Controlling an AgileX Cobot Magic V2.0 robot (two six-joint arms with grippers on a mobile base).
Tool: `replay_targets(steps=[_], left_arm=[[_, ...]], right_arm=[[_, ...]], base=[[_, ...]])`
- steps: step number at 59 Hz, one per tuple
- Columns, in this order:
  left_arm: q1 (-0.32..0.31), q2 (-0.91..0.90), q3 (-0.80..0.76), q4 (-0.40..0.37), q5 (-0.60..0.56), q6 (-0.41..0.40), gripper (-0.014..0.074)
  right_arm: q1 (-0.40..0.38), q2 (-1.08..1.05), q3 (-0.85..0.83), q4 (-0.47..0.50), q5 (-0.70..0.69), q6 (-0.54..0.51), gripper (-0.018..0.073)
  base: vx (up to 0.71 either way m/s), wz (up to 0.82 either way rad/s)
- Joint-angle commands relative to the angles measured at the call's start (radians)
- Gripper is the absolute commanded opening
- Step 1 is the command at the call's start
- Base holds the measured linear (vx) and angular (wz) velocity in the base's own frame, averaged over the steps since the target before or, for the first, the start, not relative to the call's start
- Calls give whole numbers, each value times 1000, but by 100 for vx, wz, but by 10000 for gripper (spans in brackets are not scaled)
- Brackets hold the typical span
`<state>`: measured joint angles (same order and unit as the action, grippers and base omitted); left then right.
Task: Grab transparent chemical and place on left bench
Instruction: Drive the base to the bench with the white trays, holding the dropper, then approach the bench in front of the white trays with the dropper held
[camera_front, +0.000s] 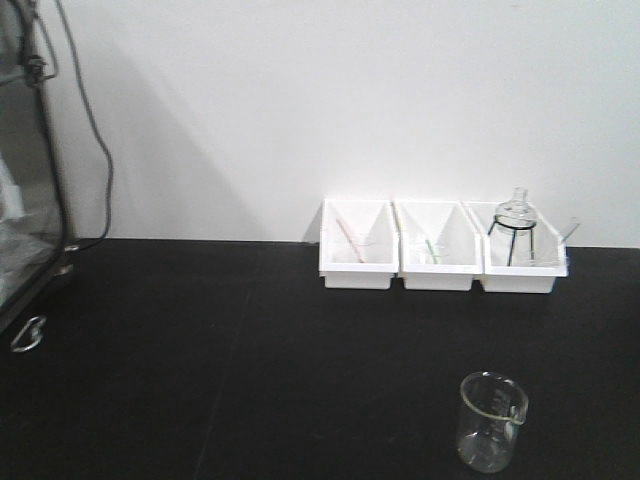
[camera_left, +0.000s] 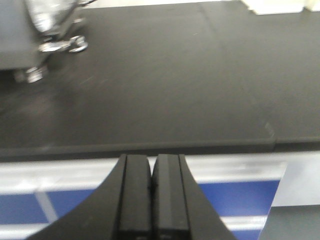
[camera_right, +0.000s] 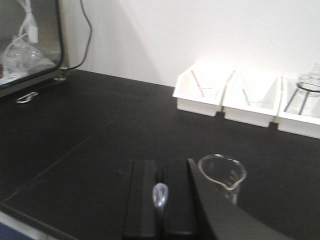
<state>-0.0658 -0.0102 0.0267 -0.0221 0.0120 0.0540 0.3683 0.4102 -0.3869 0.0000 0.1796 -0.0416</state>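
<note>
Upright on the black bench, near the front and over to the right: a little clear glass cup. Far behind it, by the white wall, three white boxes in a row. In the right box, a round glass bottle on a wire stand.

Left gripper shut tight, nothing in it, just over the bench's front edge.

Right gripper closed too, pinching a small clear thing. Just beside it on the right, the glass cup.
</note>
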Motion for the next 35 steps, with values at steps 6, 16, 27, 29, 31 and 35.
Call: replay_targets(steps=[6, 16, 27, 29, 31, 35], left_arm=[[-2, -19, 16, -1, -78, -8, -3], [-2, -19, 16, -1, -78, -8, -3], [-2, -19, 16, -1, -78, -8, -3], [-2, -19, 16, -1, -78, -8, -3], [-2, -19, 16, -1, -78, -8, -3], [-2, -19, 16, -1, -78, -8, -3]], right_arm=[[-1, 5, -28, 0, -85, -6, -3], [-1, 5, -28, 0, -85, -6, -3], [-1, 5, -28, 0, -85, -6, -3], [-1, 5, -28, 0, -85, -6, -3], [-1, 5, -28, 0, -85, -6, -3], [-1, 5, -28, 0, -85, -6, -3]], base=[[19, -29], [18, -22], [16, -16], [16, -14], [15, -12], [15, -10]])
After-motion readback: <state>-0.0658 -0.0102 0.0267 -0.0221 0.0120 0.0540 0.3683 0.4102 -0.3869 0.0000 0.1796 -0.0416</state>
